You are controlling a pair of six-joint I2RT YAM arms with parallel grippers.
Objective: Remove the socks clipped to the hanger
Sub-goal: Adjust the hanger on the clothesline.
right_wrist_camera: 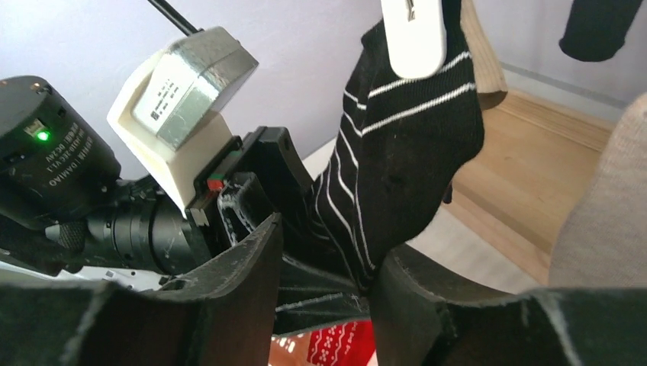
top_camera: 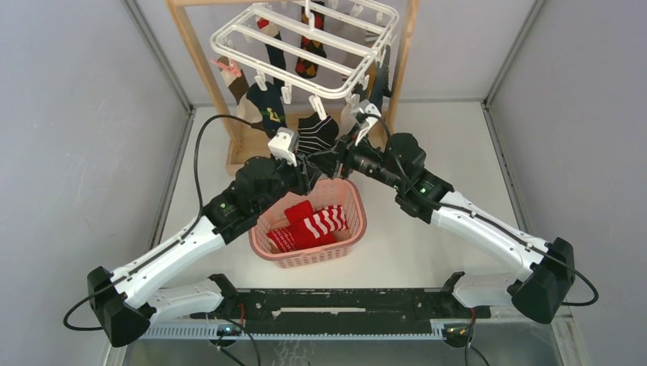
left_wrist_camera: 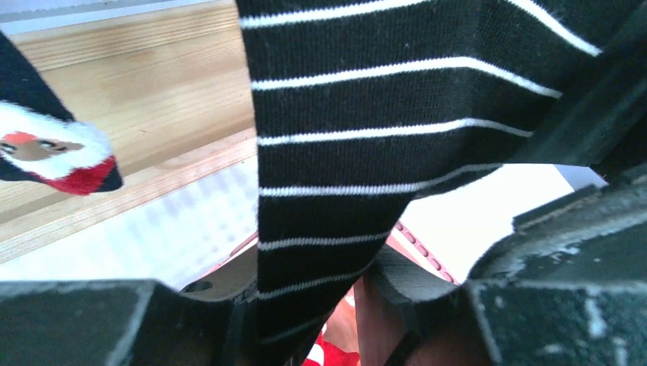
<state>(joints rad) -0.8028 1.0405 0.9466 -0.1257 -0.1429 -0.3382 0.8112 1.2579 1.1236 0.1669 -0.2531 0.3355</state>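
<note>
hanger: white frame (top_camera: 328,42) at 12 o'clock in top view, hung on wooden stand (top_camera: 200,69), several socks clipped under it
striped sock: black with thin white stripes (top_camera: 318,131) (left_wrist_camera: 381,114) (right_wrist_camera: 404,145), hangs off the hanger's near edge, at 6 o'clock from frame centre; cuff pinched in white clip (right_wrist_camera: 414,34), so not yet off
left gripper: (top_camera: 311,162) (left_wrist_camera: 320,320) reaches in from 7 o'clock, right under striped sock; fingers clenched on the sock's lower end, fabric runs down between them in left wrist view
right gripper: (top_camera: 338,156) (right_wrist_camera: 328,305) reaches in from 4 o'clock, tip to tip with left gripper; fingers released and spread, one on each side of the sock's toe, not pinching it
navy sock: (top_camera: 267,107) clipped at 9 o'clock of striped sock, near it
argyle sock: (top_camera: 310,57) clipped at 12 o'clock of striped sock, further back
black sock: (top_camera: 379,84) (right_wrist_camera: 599,27) clipped at 2 o'clock of striped sock
grey-beige sock: (right_wrist_camera: 603,206) at 3 o'clock in right wrist view, close to the lens, blurred
basket: pink (top_camera: 347,236), on white table (top_camera: 427,252) at 6 o'clock of both grippers, just below them
red-white sock: (top_camera: 324,221) lies in basket, toward 3 o'clock
red patterned sock: (top_camera: 286,238) lies in basket, at 8 o'clock of red-white sock, touching it
</note>
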